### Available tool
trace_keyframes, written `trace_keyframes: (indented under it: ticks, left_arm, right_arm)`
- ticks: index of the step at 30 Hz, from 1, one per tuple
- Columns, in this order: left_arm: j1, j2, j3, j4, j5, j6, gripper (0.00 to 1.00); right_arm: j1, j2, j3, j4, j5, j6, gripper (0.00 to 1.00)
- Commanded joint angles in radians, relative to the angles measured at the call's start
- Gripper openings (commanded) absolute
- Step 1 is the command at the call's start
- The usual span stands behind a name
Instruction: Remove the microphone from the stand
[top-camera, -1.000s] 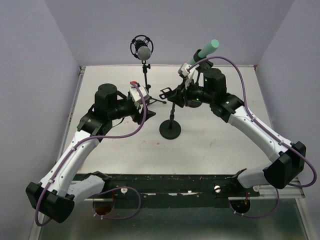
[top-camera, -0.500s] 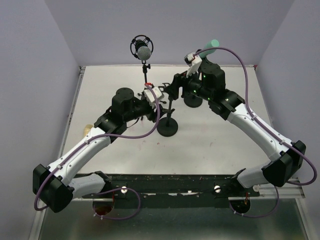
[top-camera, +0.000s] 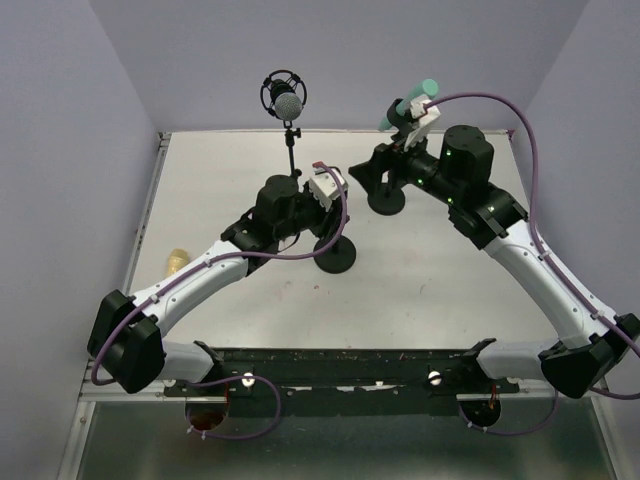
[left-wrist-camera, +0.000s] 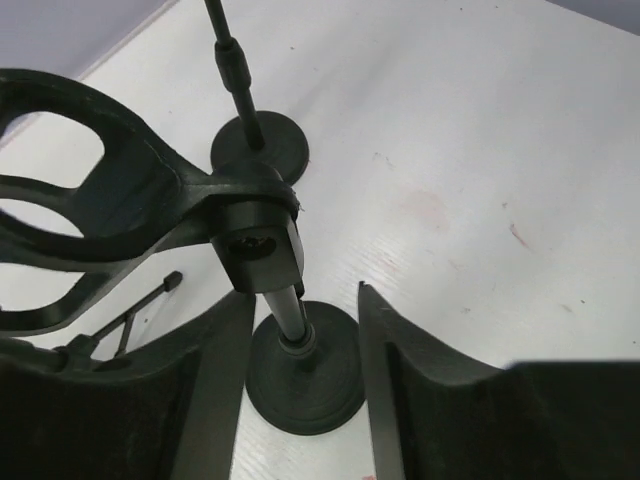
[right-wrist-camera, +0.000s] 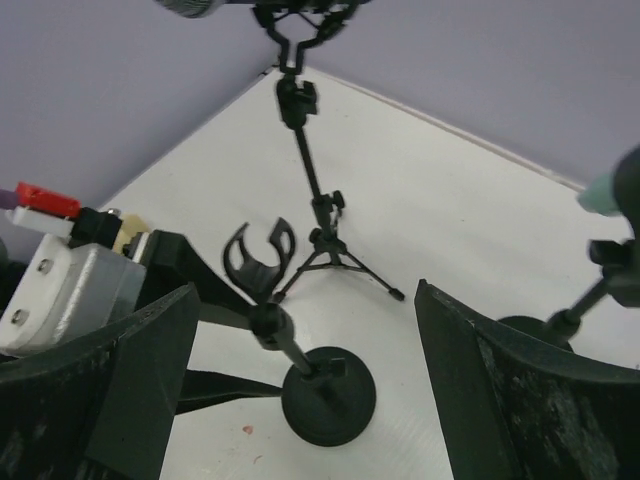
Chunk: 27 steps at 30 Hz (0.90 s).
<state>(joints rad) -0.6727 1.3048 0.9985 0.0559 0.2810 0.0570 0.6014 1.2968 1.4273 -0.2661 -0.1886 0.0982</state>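
Observation:
Three stands are on the white table. A silver-headed microphone (top-camera: 286, 97) sits in a shock mount on a tripod stand (right-wrist-camera: 330, 262). A teal microphone (top-camera: 411, 100) sits tilted on a round-based stand (top-camera: 387, 204). The middle stand (top-camera: 336, 257) has an empty black clip (right-wrist-camera: 258, 255). My left gripper (top-camera: 330, 220) is open, its fingers either side of that stand's pole (left-wrist-camera: 290, 315) with gaps on both sides. My right gripper (top-camera: 378, 168) is wide open beside the teal microphone's stand and holds nothing.
A small gold object (top-camera: 175, 262) lies near the table's left edge. Purple walls close in the back and sides. In the left wrist view the teal microphone's round base (left-wrist-camera: 262, 146) lies just beyond the middle stand, with a tripod leg (left-wrist-camera: 150, 300) to the left.
My left arm has swung right to the middle stand and its jaws have narrowed around the pole. My right gripper has opened wide and drawn back from that stand toward the teal microphone.

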Motion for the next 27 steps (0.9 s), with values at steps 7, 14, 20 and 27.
trace_keyframes:
  ticks: [7, 14, 20, 27]
  left_arm:
    - [-0.021, 0.079, 0.138, -0.080, 0.002, 0.084, 0.22]
    - [0.033, 0.057, 0.149, -0.162, 0.360, 0.197, 0.00]
    - [0.122, 0.048, 0.175, -0.327, 0.657, 0.386, 0.00]
    - [0.251, 0.252, 0.489, -0.680, 0.836, 0.549, 0.00]
  right_arm:
    - [-0.210, -0.116, -0.162, -0.120, -0.194, -0.006, 0.93]
    - [-0.227, -0.127, -0.315, -0.171, -0.400, -0.379, 0.91]
    - [-0.227, -0.031, -0.317, -0.197, -0.503, -0.485, 0.88]
    - [-0.227, -0.021, -0.318, -0.183, -0.522, -0.439, 0.88]
